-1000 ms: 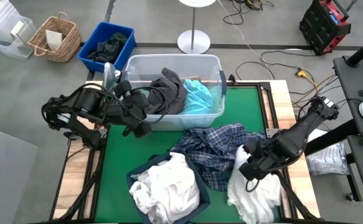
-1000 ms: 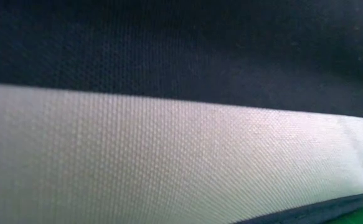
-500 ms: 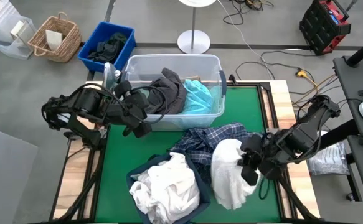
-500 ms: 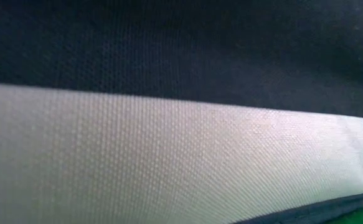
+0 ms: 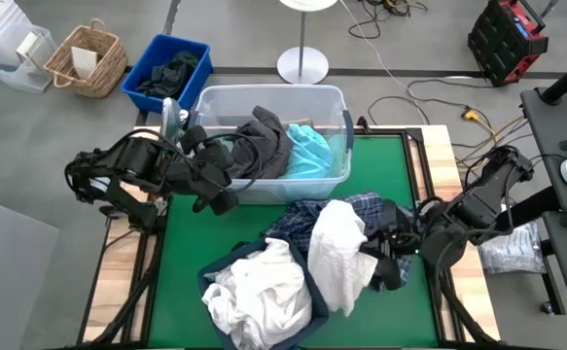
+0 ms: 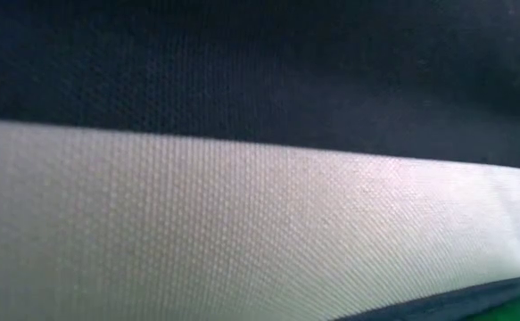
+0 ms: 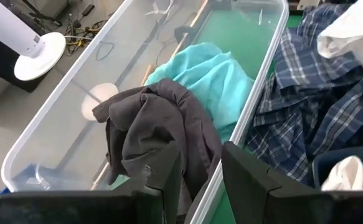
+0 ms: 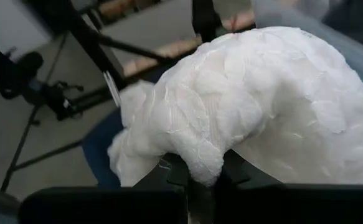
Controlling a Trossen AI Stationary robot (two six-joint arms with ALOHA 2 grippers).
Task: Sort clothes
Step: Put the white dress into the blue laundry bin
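Green table [image 5: 380,165] fills the centre of the high view. Clear tub [image 5: 336,97] sits at its 12 o'clock edge, holding a dark grey garment [image 5: 264,146] w/ a teal garment [image 5: 312,151] at its 3 o'clock side, the two touching. Navy bin [image 5: 208,282] sits at the table's 6-7 o'clock, w/ a heap of white clothes [image 5: 259,292] inside; the low view shows only close-up fabric, dark above and pale below. Plaid shirt [image 5: 371,209] lies spread near centre, btwn tub and bin, partly under a white garment [image 5: 336,253].

Right gripper [image 5: 388,261] is at approx 4 o'clock on the table, just beside the bin's 3 o'clock side. It carries that white garment; right wrist view shows the fingers [image 8: 169,171] pinching a fold of the white cloth, which bulges over them. The cloth hangs over the plaid shirt.

Left gripper [image 5: 215,199] hovers at the tub's 8 o'clock corner; left wrist view shows its fingers [image 7: 243,180] spread apart, nothing btwn them, either side of the tub's near wall.
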